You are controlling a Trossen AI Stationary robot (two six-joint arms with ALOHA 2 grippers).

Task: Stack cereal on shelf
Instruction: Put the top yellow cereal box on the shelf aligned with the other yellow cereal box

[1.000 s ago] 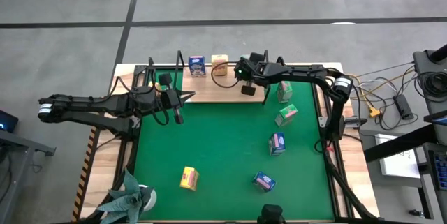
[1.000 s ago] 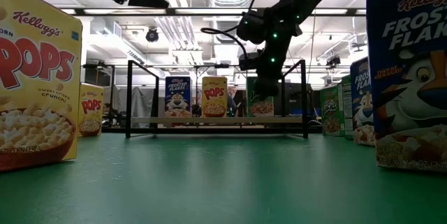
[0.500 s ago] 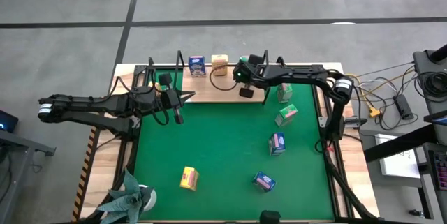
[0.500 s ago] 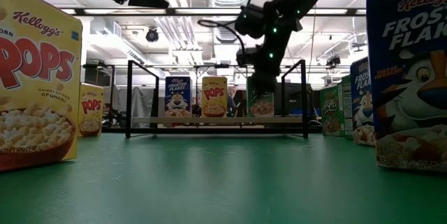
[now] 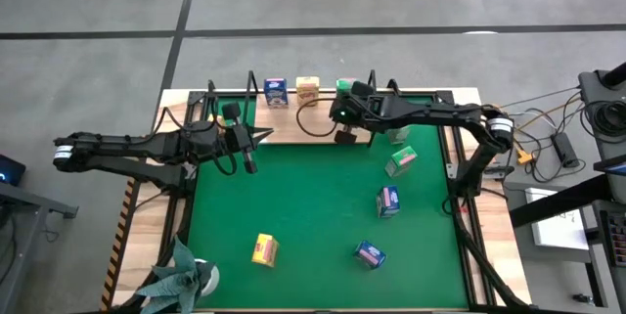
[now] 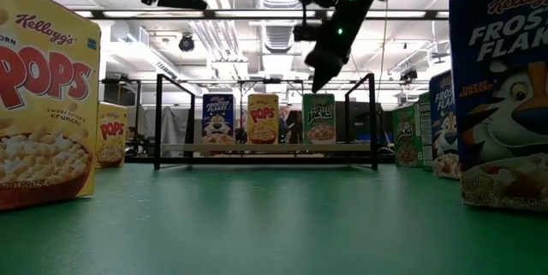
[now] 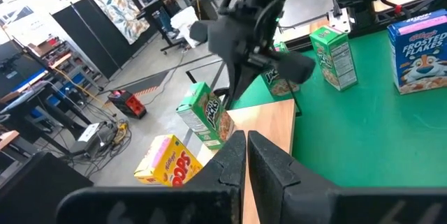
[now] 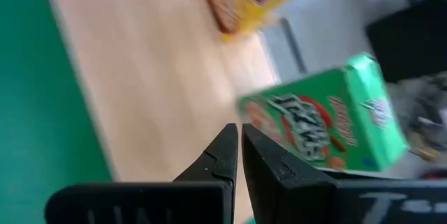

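The shelf (image 5: 293,123), a light wooden board with black wire uprights, lies along the table's far edge. Three cereal boxes stand upright on their bottoms on it: blue (image 6: 218,119), yellow (image 6: 263,119) and green (image 6: 318,119). My right gripper (image 6: 322,78) hangs shut just above and in front of the green box (image 8: 321,130) and touches nothing. In the high view it (image 5: 344,138) is over the board's right part. My left gripper (image 5: 260,136) waits shut and empty over the board's left part; its fingers (image 7: 246,144) are closed in its wrist view.
Loose cereal boxes lie on the green mat (image 5: 313,206): two green (image 5: 400,161) (image 5: 399,130) and a blue one (image 5: 388,201) at the right, another blue (image 5: 369,253) and a yellow (image 5: 264,249) near the front. A plant (image 5: 181,275) stands at the front left corner.
My right gripper, shut throughout, has risen from in front of the green box on the shelf and drawn back a little toward the table's near edge. The green box stays standing on the board beside the yellow one.
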